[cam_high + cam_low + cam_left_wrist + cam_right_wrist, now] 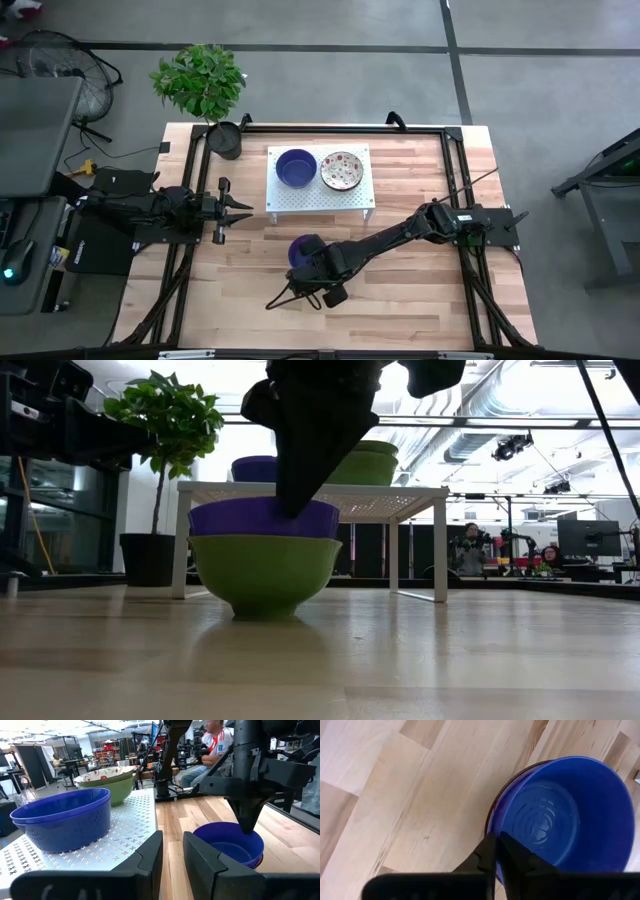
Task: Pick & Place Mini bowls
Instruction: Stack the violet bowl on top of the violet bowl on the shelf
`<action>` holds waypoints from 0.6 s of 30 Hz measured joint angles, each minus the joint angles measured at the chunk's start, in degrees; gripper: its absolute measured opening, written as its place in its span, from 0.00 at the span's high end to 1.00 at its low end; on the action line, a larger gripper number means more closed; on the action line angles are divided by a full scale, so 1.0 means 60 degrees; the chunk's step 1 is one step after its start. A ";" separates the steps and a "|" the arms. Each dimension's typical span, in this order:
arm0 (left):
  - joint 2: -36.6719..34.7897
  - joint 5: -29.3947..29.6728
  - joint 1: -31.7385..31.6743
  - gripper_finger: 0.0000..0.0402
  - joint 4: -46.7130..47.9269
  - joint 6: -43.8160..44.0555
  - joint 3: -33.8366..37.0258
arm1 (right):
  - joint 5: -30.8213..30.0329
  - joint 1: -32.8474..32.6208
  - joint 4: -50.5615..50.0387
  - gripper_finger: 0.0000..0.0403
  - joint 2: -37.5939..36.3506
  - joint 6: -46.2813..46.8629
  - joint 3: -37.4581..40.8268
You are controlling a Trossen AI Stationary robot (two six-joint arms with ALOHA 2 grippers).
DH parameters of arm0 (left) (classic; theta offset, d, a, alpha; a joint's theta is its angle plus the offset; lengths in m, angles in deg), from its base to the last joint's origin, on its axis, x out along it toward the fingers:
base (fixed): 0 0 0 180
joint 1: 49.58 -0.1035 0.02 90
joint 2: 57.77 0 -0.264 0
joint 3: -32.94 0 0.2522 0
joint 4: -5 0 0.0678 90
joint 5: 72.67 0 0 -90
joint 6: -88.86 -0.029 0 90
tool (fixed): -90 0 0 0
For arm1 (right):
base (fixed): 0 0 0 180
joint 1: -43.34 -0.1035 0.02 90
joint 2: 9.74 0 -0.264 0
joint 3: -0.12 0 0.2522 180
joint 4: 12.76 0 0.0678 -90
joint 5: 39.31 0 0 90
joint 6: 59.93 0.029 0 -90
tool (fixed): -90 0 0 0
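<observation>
Bowls: your right gripper (497,851) has its jaws clenched on the rim of a blue bowl (560,815) nested in a green one (265,575) on the bench (400,290), in front of the white rack (320,190). That rack carries another blue bowl (296,167) and a speckled bowl (341,170). Your left gripper (238,208) waits beside the rack, jaws released.

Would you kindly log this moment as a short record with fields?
rack: white perforated rack at the table's far middle
on rack: blue bowl beside floral bowl
on table: blue bowl nested in green bowl, in front of the rack
right end effector: shut on the rim of the nested blue bowl
left end effector: waiting at the table's left, open
plant pot: far left corner
</observation>
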 joint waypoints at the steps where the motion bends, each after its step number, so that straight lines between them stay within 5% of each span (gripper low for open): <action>1: 0.0000 0.0004 0.0000 0.82 0.0000 0.0000 0.0000 | 0.0040 0.0002 -0.0002 0.99 0.0002 -0.0002 -0.0002; 18: 0.0000 0.0004 0.0000 0.82 0.0004 0.0003 0.0000 | 0.0039 0.0004 0.0000 1.00 0.0002 0.0521 -0.0001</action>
